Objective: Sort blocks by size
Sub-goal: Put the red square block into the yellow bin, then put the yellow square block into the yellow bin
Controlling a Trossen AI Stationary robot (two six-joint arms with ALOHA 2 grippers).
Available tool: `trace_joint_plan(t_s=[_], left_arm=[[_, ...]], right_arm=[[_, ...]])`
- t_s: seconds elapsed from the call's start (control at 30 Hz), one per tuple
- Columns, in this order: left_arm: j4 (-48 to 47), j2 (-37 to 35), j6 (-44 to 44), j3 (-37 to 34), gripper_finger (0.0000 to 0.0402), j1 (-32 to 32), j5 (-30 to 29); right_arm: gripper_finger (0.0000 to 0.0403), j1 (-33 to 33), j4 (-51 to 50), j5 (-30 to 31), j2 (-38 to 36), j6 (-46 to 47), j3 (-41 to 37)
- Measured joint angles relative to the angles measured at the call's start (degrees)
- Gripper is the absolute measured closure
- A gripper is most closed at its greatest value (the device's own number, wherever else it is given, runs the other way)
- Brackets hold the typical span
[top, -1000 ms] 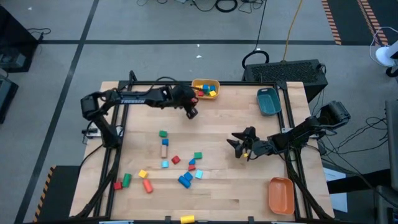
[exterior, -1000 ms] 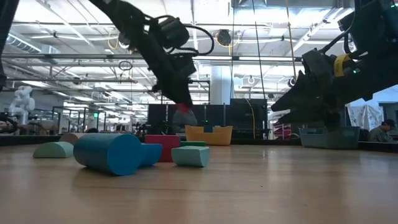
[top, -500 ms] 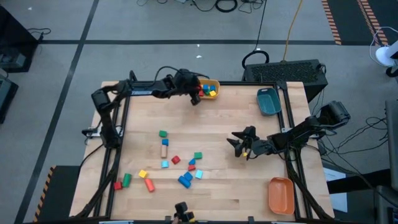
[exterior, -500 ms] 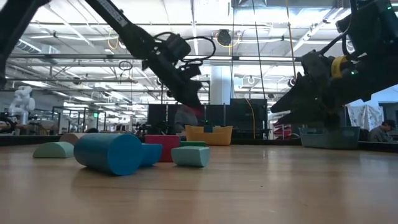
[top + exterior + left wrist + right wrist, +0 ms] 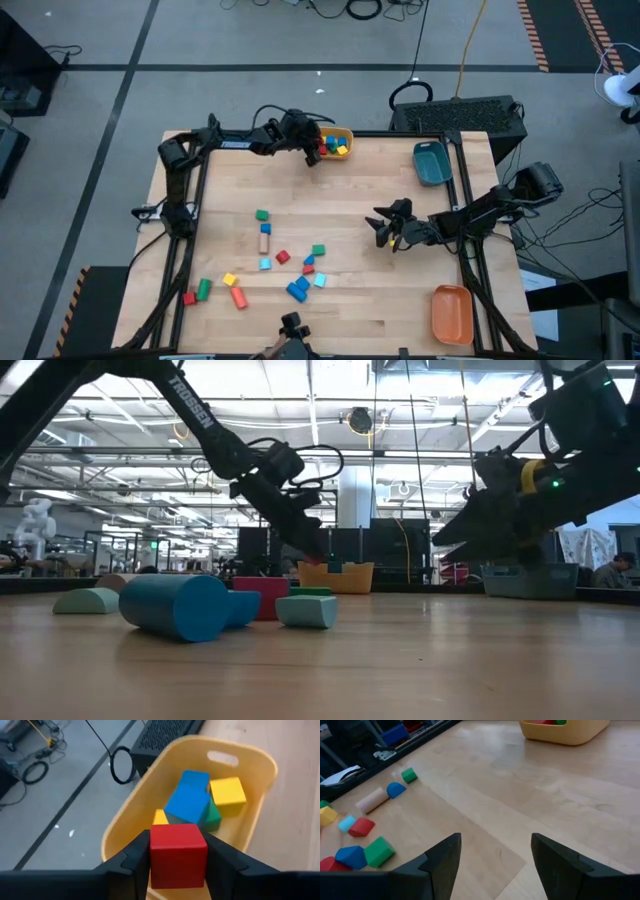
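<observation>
Here a red wooden cube (image 5: 178, 854) is clamped between the fingers of the left gripper (image 5: 178, 862), poised over the near rim of the yellow plastic bin (image 5: 252, 795) at the tabletop's (image 5: 380, 180) far edge; blue, yellow and green blocks (image 5: 192, 800) already lie inside. The right gripper (image 5: 390, 229) is held spread and empty above bare wood. If the cube is released this close to the rim, it could be caught on the edge and tipped outside. The remaining loose blocks (image 5: 270, 260) are scattered well apart from the bin.
</observation>
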Motion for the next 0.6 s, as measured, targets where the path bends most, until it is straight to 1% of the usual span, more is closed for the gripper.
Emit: trace_joint_plan(t_s=[0.13,0.2,0.47,0.6], left_arm=[[1.28,-0.02,0.06,0.0,0.0223,0.33,0.01],[1.83,-0.03,0.11,0.0,0.0215,0.38,0.01],[0.61,-1.03,-0.17,0.0,0.0208,0.05,-0.01],[-4.36,-4.87,-0.16,-0.02,0.0207,-1.2,-0.01]], right_arm=[[0.0174,-1.1,-0.02,-0.25,0.0,-0.22,0.0],[0.0174,-1.48,-0.06,-0.36,0.01,-0.24,0.0],[0.0174,-2.65,-0.13,-1.46,0.0,-0.52,0.0],[0.0174,-2.67,-0.44,-1.85,0.01,-0.55,0.0]])
